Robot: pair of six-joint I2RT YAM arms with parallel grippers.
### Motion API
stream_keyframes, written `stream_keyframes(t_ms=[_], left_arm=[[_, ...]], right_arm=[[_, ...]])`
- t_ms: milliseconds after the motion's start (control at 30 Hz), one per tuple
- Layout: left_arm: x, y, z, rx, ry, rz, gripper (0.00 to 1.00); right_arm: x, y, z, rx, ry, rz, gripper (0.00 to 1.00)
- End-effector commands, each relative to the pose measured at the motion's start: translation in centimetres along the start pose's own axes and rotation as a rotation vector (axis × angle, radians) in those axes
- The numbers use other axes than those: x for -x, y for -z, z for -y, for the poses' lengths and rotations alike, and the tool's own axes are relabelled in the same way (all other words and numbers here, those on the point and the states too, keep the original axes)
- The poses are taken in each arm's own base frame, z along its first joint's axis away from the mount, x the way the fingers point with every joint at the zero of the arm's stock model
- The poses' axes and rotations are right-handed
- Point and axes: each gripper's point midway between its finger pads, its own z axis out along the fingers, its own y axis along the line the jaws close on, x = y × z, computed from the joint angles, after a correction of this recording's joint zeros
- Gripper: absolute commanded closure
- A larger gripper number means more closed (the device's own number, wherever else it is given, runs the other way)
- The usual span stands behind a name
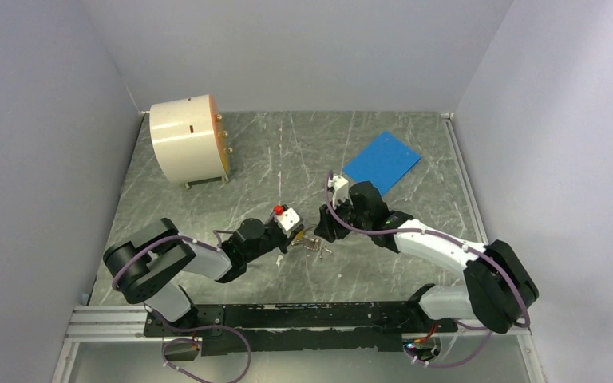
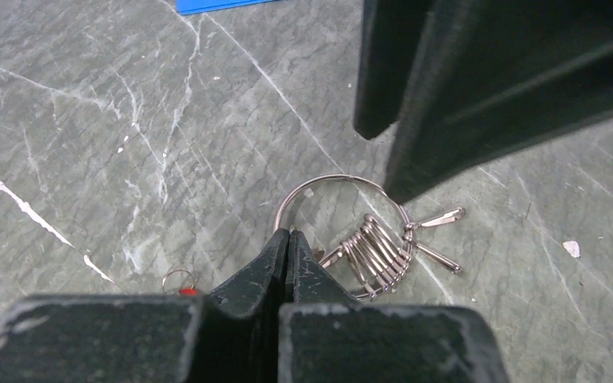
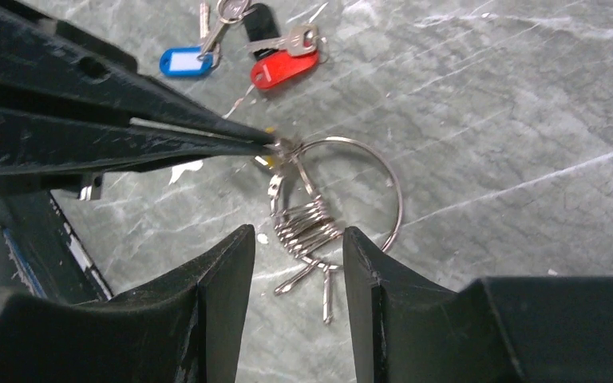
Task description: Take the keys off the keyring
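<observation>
The keyring (image 3: 389,187), a thin silvery wire ring with several smaller loops (image 3: 303,227), is held up above the grey marbled table; it also shows in the left wrist view (image 2: 331,180) and the top view (image 1: 313,242). My left gripper (image 2: 290,234) is shut at the ring's rim; its tip (image 3: 270,144) pinches a small piece with bits of yellow (image 3: 264,160) showing, mostly hidden. My right gripper (image 3: 294,239) is open, its fingers either side of the bunched loops, just above them. Keys with red (image 3: 282,69), blue (image 3: 182,61) and black (image 3: 261,19) tags lie loose beyond.
A cream drum (image 1: 187,140) stands at the back left and a blue sheet (image 1: 381,159) lies at the back right. A small ring with a red bit (image 2: 180,281) lies left of my left fingers. Grey walls enclose the table.
</observation>
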Motion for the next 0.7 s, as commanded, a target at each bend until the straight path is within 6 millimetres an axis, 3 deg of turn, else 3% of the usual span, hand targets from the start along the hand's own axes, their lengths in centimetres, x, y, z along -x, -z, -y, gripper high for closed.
stream_keyframes(t_ms=[0,300,433,667], left_arm=[[3.2,0.4,0.2,-0.023,-0.068,0.121,0.97],[4.3,1.1,1.0,-0.076,-0.114,0.147,0.97],[5.1,1.3,1.9,-0.127,-0.131,0.185,0.97],[6.7,2.2,3.1,-0.208,-0.192,0.192,0.98]], right_arm=[[2.6,-0.7,-0.1,0.108,0.002,0.132,0.52],[2.2,-2.2,1.5,0.15,0.093,0.132,0.55],[1.5,-3.0,1.1,0.22,0.194,0.099,0.57],[1.8,-2.0,0.4,0.276,0.278,0.121,0.51]])
